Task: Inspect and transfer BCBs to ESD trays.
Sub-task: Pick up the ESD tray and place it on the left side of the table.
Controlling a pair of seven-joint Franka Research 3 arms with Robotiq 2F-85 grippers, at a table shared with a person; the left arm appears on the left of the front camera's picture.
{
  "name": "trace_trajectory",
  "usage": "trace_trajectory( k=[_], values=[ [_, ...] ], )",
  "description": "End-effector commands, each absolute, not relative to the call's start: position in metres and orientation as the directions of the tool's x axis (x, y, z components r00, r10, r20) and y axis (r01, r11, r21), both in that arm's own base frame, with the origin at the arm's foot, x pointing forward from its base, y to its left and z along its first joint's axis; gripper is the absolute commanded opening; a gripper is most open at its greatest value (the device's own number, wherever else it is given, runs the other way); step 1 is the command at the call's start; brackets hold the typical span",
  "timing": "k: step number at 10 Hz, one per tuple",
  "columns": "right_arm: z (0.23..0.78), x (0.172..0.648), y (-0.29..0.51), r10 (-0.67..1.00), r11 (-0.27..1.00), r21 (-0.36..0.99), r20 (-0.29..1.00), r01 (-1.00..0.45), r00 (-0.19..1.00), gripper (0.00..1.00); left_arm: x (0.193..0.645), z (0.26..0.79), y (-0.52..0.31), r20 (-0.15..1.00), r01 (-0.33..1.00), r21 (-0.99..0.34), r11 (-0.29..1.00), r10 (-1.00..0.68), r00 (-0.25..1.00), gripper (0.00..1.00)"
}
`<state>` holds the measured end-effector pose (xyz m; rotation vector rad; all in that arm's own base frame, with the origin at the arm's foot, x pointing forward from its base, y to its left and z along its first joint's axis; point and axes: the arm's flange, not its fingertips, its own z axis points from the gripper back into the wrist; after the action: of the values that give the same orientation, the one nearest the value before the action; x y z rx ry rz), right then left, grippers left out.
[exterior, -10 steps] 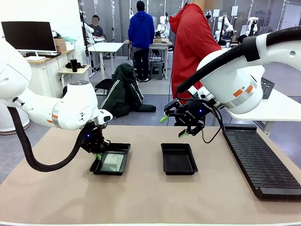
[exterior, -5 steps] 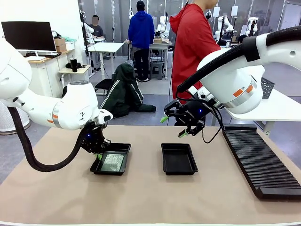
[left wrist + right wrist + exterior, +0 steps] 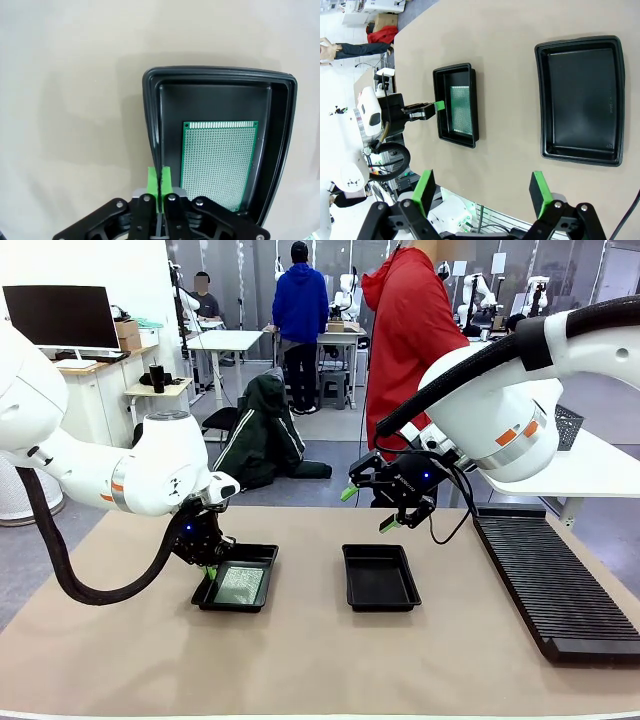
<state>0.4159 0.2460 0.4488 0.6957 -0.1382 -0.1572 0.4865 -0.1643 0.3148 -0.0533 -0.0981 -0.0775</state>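
I am seeing the BCB [image 3: 240, 585] [image 3: 218, 165] [image 3: 460, 109] lying flat inside the left ESD tray [image 3: 262, 552] [image 3: 151, 125] [image 3: 440, 100] on the counter [image 3: 320, 660]. My left fingers [image 3: 207, 570] [image 3: 159, 182] are pressing together on that tray's outer rim. My right fingers [image 3: 385, 525] [image 3: 538, 187] are hanging wide apart, empty, well right of that tray, above the second ESD tray [image 3: 380, 577] [image 3: 580, 100].

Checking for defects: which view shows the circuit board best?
The left wrist view: the circuit board lies close, its hole grid sharp. The front view shows it small and pale; the right wrist view, small and far.
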Motion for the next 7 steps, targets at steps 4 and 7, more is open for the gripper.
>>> trace_trajectory(
  k=[4,7],
  values=[
    [0.450,0.416,0.246,-0.192,0.765,0.636,0.073,0.103,0.979,1.00,0.483,0.329,-0.120,0.129,0.066,-0.163,0.984,-0.045,0.991,0.03],
    [0.450,0.416,0.246,-0.192,0.765,0.636,0.073,0.103,0.979,1.00,0.487,0.348,-0.057,0.142,0.054,-0.288,0.956,-0.013,0.990,0.03]
  ],
)
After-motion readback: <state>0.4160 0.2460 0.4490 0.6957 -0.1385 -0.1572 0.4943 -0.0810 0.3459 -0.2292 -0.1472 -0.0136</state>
